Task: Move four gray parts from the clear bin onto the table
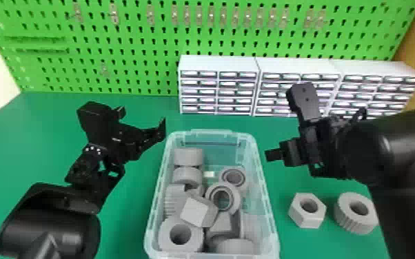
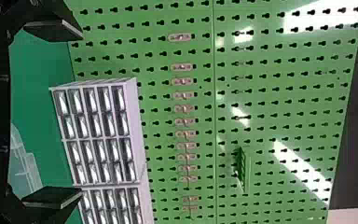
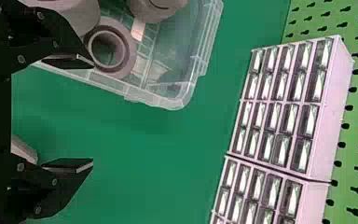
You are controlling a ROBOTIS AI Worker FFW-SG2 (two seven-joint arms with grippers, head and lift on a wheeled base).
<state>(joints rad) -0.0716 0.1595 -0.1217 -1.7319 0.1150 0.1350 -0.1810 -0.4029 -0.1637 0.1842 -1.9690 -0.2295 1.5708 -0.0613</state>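
2 gray plastic-looking parts on green table, both grippers spread

Clear, open-topped plastic bin [image 1: 267, 203] sits on the flat green table [image 1: 124, 237], between the 2 arms. Inside, a pile of gray parts: 2 short gray cylinders [image 1: 189, 156] at the back left, 2 round gray rings with stepped holes toward the right, a ribbed gray part [image 1: 173, 203] on the left side, a chunky gray block [image 1: 193, 213] with a flat squarish face near the middle, a thick gray ring [image 1: 167, 239] at the front left, another rounded gray part [image 1: 236, 247] at the front right.

On the table, right of the bin: 1 gray hexagonal nut-shaped part [image 1: 298, 217] and 1 thick gray ribbed ring [image 1: 350, 222]. Both hole-up, side by side, small gap between. Nut is nearer the bin, ribbed ring next to the right arm. 2 of 4 out.

Black 2-finger left gripper [image 1: 142, 120]: up by the bin's back left corner, fingers wide apart. Black 2-finger right gripper [image 1: 279, 124]: just right of the bin, farther back than the 2 parts on the table, fingers also well apart.

Behind: white drawer cabinets [image 1: 217, 63], 3 units in a row at the table's back, against an upright bright green pegboard [image 1: 131, 38] with a row of small hooks [image 1: 199, 15].
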